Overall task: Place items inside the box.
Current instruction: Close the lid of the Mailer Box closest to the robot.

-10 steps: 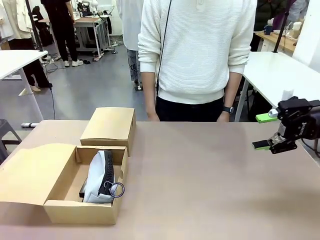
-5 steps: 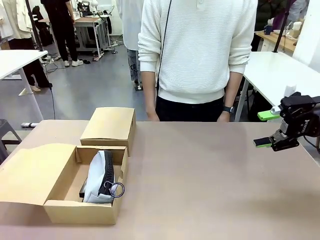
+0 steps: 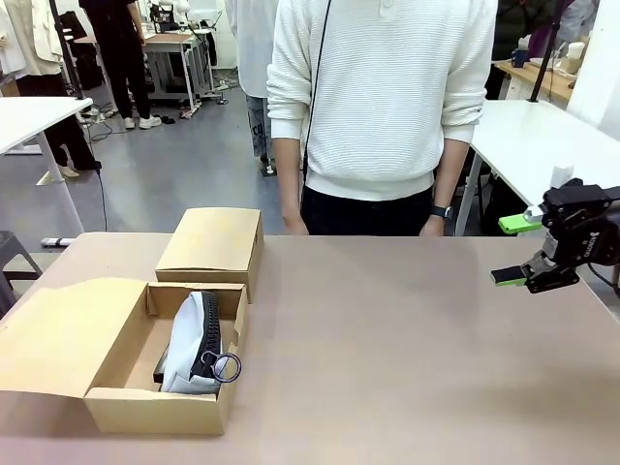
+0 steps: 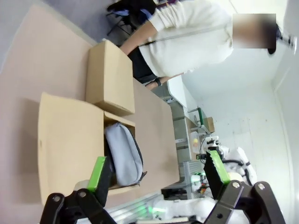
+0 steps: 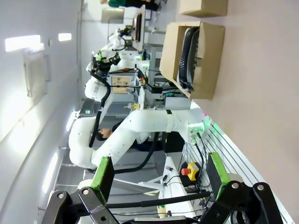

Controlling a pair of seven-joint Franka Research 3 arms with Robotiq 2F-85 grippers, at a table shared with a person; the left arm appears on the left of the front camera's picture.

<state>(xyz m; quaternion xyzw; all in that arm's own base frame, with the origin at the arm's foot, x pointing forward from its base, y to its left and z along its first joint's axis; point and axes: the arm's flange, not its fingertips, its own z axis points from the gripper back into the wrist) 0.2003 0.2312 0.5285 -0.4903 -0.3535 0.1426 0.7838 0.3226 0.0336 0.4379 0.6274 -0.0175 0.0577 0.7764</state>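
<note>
Well, the right gripper (image 3: 515,251) hangs wide and empty at the table's right edge, and the box (image 3: 145,412) sits far off to its side across bare table, grey pencil case (image 3: 199,341) propped inside. The left gripper (image 4: 158,172), fingers spread around nothing, points nearly level with the box well below it. The risk, I'd say: the case's ring pull pokes over the wall and could snag. The closed box (image 3: 211,244) crowds the far side; the middle is open.

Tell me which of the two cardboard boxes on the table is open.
The nearer, larger box is open: its lid is folded out to the left and a grey pencil case lies inside. The smaller box behind it is closed.
</note>
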